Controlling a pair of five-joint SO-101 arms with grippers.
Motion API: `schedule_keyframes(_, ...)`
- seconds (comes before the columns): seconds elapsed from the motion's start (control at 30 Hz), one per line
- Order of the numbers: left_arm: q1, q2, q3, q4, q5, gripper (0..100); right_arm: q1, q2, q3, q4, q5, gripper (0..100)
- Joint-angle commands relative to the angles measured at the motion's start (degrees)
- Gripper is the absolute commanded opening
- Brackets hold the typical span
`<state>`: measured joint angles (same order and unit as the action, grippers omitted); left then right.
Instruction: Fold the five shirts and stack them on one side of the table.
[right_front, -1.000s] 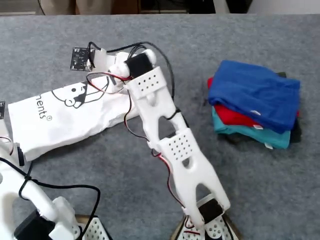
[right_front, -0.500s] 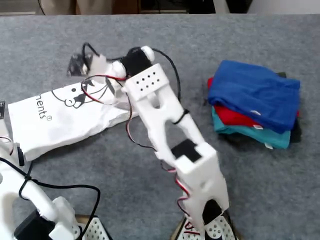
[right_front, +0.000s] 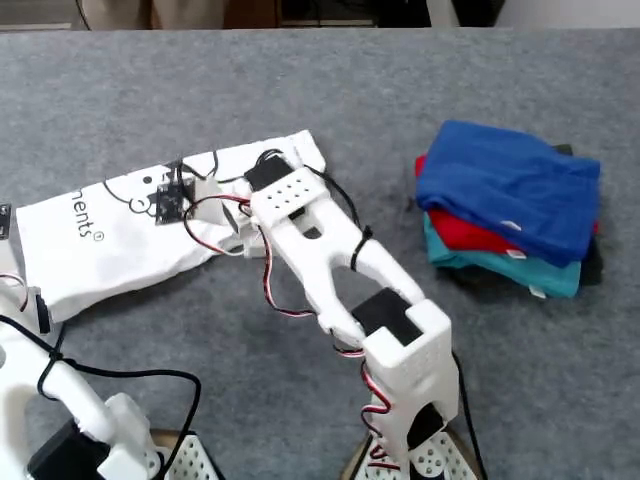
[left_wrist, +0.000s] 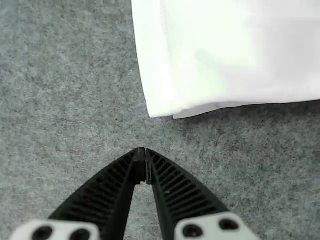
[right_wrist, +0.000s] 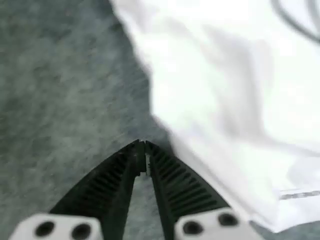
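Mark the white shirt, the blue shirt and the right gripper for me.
white shirt (right_front: 110, 250): high view, middle of its fabric
blue shirt (right_front: 505, 185): high view, its top face
right gripper (right_wrist: 141, 147): right wrist view, meeting fingertips

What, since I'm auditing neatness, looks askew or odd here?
The blue folded shirt topping the stack sits skewed, so the red shirt and teal shirt beneath poke out unevenly. The white printed shirt lies slantwise, apart from them, on the grey carpeted table.
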<state>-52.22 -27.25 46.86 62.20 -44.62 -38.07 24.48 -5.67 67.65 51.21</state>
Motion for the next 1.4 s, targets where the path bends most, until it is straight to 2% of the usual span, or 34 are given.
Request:
schedule_keyframes(0.0, 0.0, -1.71, -0.09, -0.53, 0.26, 2, -0.84, 1.8, -4.97, -4.22, 0.79, 0.2)
schedule_keyframes(0.2, -0.09, -1.71, 0.18, -0.53, 0.18, 2, -0.75, 8.57, -19.3, -4.31, 0.79, 0.2)
schedule_keyframes(0.43, -0.35, -1.71, 0.18, -0.53, 0.18, 2, 1.98, 23.6, -37.85, -15.56, 0.53, 0.2)
schedule_keyframes(0.53, -0.44, -1.71, 0.18, -0.53, 0.18, 2, 3.12, 30.29, -45.14, -16.18, 0.53, 0.2)
schedule_keyframes(0.67, -0.53, -1.71, 0.09, -0.53, 0.18, 2, 4.26, 33.8, -56.66, -7.47, 0.44, 0.2)
schedule_keyframes(0.87, -0.44, -1.71, -2.02, 0.0, 0.88, 2, 5.49, 34.07, -83.21, 16.88, -5.89, 0.2)
schedule_keyframes(0.93, -0.53, -1.71, -4.75, 0.97, 3.69, 2, 5.49, 33.71, -90.68, 25.23, -5.98, 0.2)
schedule_keyframes(1.03, -0.09, -0.75, -12.48, 5.54, 9.05, 3, 5.05, 28.79, -88.75, 35.25, -5.98, 0.2)
schedule_keyframes(1.17, 0.7, 4.7, -23.56, 7.12, 15.65, 13, 7.87, 23.34, -86.64, 34.81, -12.13, 0.2)
schedule_keyframes(1.23, 1.05, 10.24, -28.84, 7.3, 19.08, 17, 9.01, 20.35, -84.62, 34.81, -12.92, 0.2)
schedule_keyframes(1.37, 3.34, 23.96, -38.95, 9.67, 22.33, 17, 9.8, 14.2, -77.14, 34.9, -13.19, 0.2)
